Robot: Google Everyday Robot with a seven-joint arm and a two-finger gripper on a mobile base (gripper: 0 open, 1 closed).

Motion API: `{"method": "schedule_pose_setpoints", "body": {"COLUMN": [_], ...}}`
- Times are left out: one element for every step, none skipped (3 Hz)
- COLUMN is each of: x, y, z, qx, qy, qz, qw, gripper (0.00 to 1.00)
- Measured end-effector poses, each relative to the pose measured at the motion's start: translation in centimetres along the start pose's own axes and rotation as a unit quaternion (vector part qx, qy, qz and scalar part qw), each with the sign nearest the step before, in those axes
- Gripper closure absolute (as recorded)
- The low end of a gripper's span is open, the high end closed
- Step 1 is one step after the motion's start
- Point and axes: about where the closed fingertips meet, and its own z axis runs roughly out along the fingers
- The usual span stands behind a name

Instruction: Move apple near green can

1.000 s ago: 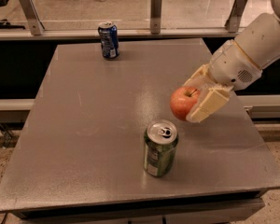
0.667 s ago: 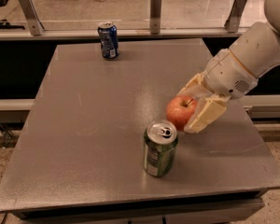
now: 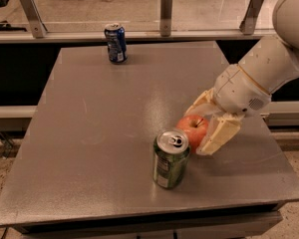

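The red-orange apple (image 3: 193, 129) sits low over the grey table (image 3: 114, 108), just right of and behind the green can (image 3: 170, 159), almost touching its rim. The green can stands upright near the table's front edge, silver top and pull tab showing. My gripper (image 3: 203, 126) comes in from the right on a white arm and is starting to open around the apple, one cream finger (image 3: 217, 135) in front of it and the other behind it. I cannot tell whether the apple rests on the table or hangs just above it.
A blue can (image 3: 115, 43) stands upright at the table's far left edge. A rail with metal posts (image 3: 165, 11) runs behind the table. The table's right edge lies just past my arm.
My gripper has carried the apple down and to the left, from mid-right of the table to right beside the green can. Both cans have stayed put.
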Motion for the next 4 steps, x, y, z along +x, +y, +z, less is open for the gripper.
{"method": "schedule_pose_setpoints", "body": {"x": [0.38, 0.57, 0.6, 0.6], "y": [0.58, 0.6, 0.35, 0.34], "z": [1.12, 1.63, 1.83, 1.83], "qx": [-0.015, -0.024, -0.031, -0.031], "qy": [-0.002, -0.007, -0.011, -0.011], "qz": [0.002, 0.008, 0.017, 0.017], "qw": [0.9999, 0.9997, 0.9993, 0.9993], "gripper": [0.54, 0.23, 0.0, 0.0]}}
